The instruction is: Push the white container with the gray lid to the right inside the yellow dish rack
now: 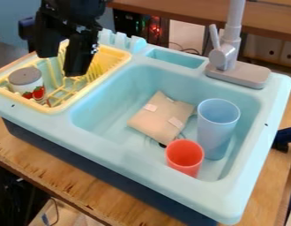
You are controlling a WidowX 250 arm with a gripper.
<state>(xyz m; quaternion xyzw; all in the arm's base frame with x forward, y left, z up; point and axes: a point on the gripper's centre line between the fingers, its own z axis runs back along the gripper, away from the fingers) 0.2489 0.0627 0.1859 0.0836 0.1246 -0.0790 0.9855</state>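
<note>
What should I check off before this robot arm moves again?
1. Gripper open, nothing held: ok, fingers apart.
2. Gripper clear of the yellow rack: cannot tell; it hangs above or just in front of it in this view.
3. Jar with the grey lid upright in the rack: ok.
4. Red cup and blue cup upright in the basin: ok.
5. Gap between the cups: cannot tell; they overlap in view.
6. Basin free of things: not ok; both cups and a beige pouch are there.
</note>
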